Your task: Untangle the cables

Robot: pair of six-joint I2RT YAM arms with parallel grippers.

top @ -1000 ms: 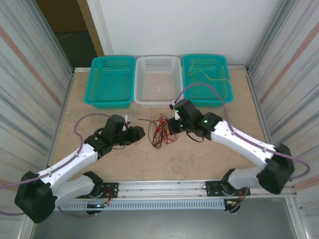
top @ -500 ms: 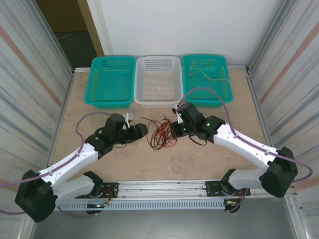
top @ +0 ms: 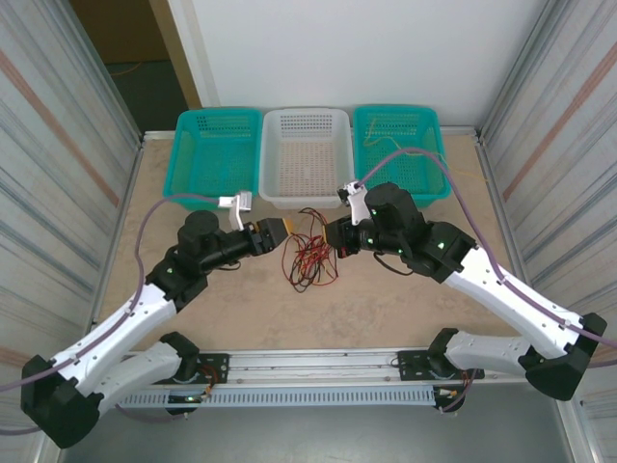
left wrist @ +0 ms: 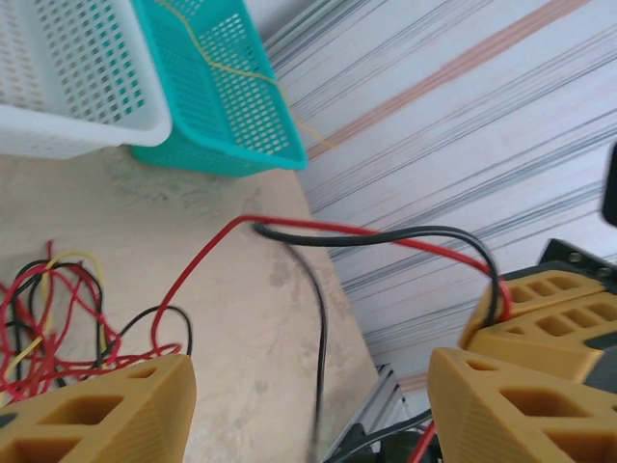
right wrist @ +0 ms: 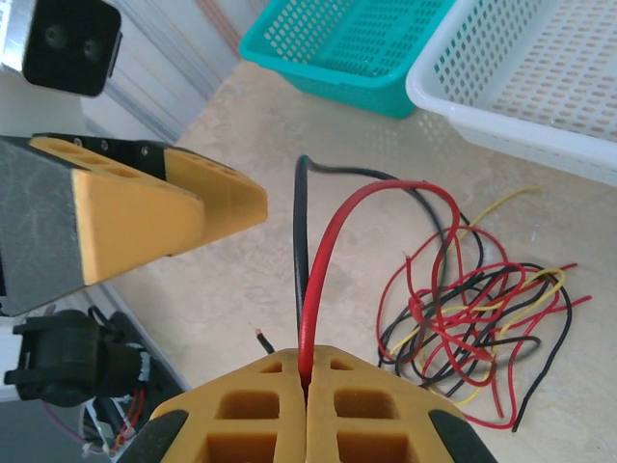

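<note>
The right fingers [right wrist: 253, 410] are shut tight on two wires, a red wire [right wrist: 316, 285] and a black wire [right wrist: 300, 222]. Both wires loop up and run back down into the pile of cables [top: 307, 262]. The pile lies on the surface [top: 386, 309] between the two arms, in front of the white basket [top: 289, 198]. The left fingers [left wrist: 106, 410] are wide apart with nothing in them, close by the held wires. One yellow wire [top: 405, 149] lies in the teal basket on the right [top: 397, 109].

The red, black and yellow wires in the pile are all crossed over each other. If the right arm pulls hard, I think the whole pile could slide along and the knots could get tighter. The thin wires could also slip out of the shut fingers. If the left fingers close in the wrong spot, they could grab both wires at once, or miss them.
</note>
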